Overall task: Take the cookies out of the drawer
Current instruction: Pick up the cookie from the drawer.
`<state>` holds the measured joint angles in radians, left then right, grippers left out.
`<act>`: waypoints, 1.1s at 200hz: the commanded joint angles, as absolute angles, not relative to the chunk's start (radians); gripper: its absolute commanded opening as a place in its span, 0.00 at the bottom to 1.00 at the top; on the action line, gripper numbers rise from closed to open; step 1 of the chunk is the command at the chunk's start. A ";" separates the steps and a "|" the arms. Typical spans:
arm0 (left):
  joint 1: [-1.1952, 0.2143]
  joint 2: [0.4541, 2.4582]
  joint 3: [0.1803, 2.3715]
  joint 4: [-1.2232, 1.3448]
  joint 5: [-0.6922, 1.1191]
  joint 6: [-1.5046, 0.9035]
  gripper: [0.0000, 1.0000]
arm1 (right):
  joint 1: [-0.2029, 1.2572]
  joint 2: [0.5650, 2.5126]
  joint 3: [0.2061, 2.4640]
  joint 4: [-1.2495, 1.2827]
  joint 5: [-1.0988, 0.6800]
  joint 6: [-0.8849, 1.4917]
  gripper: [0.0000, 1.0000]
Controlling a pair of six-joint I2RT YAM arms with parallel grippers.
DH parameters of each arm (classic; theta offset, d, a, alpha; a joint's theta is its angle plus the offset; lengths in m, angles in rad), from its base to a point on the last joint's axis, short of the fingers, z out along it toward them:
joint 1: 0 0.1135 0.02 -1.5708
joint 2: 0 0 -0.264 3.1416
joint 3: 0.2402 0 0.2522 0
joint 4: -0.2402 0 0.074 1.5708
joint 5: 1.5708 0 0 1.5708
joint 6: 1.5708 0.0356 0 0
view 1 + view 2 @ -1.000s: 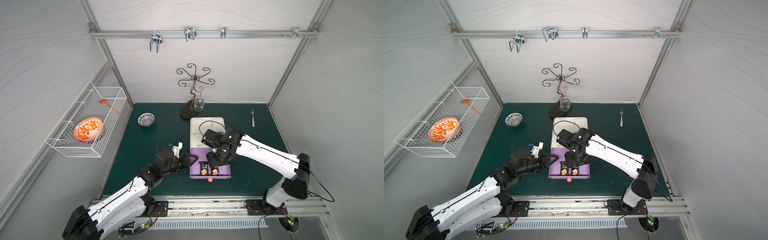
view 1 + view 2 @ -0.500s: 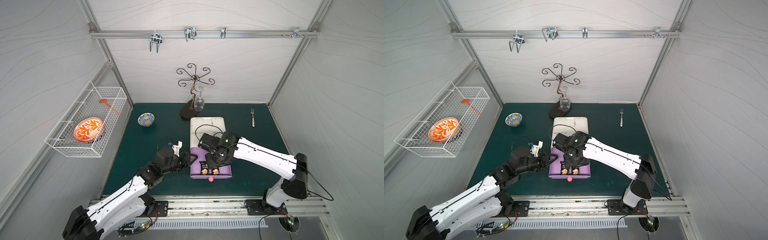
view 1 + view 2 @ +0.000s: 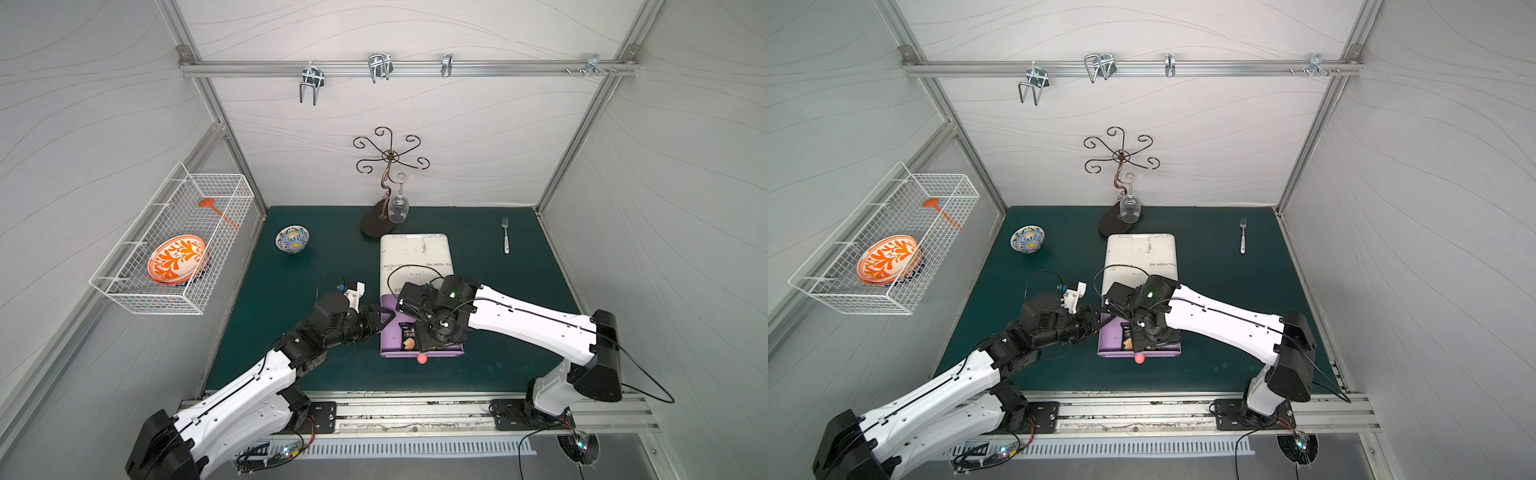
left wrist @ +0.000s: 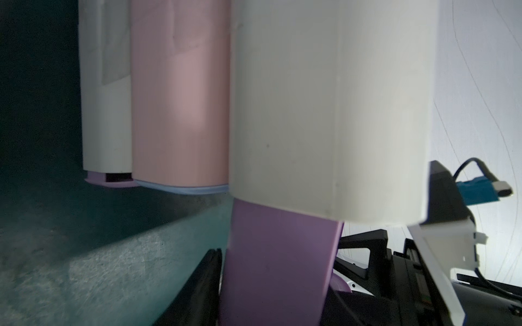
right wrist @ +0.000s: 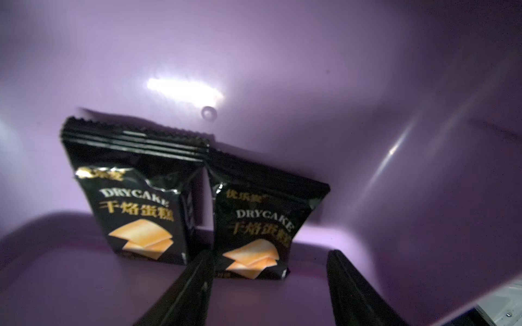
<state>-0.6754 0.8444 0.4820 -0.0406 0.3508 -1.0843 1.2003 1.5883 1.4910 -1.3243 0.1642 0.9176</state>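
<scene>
The purple drawer [image 3: 440,354] stands pulled out from the white cabinet toward the table's front. Two black cookies packets lie side by side inside it, the left one [image 5: 138,203] and the right one [image 5: 260,225]. In both top views only one packet [image 3: 408,332] [image 3: 1126,338] shows beside the right arm. My right gripper [image 5: 269,254] is down in the drawer and open. Its fingers stand either side of the right packet's near end without pinching it. My left gripper [image 3: 384,318] holds the drawer's left wall [image 4: 276,268], with one finger [image 4: 203,282] pressed against it and the other hidden.
The white cabinet top [image 3: 415,253] lies behind the drawer, and a red knob [image 3: 422,359] sticks out at the drawer's front. A patterned bowl [image 3: 292,243] sits back left, a fork [image 3: 505,241] back right. A scrolled stand with a wine glass [image 3: 399,205] stands at the back. A wire basket [image 3: 174,245] hangs on the left wall.
My right gripper has come forward and lower into the drawer, and its arm now covers one of the two packets in the top views. The left arm has stayed at the drawer's side.
</scene>
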 commanded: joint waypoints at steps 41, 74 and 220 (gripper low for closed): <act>-0.679 0.854 0.535 0.020 0.350 -1.057 0.46 | 1.163 1.607 1.469 -1.266 0.182 0.884 0.66; -0.680 0.857 0.535 0.025 0.350 -1.058 0.46 | 1.143 1.619 1.445 -1.224 0.178 0.877 0.63; -0.680 0.876 0.538 0.037 0.341 -1.058 0.46 | 1.129 1.546 1.548 -1.286 0.324 0.814 0.36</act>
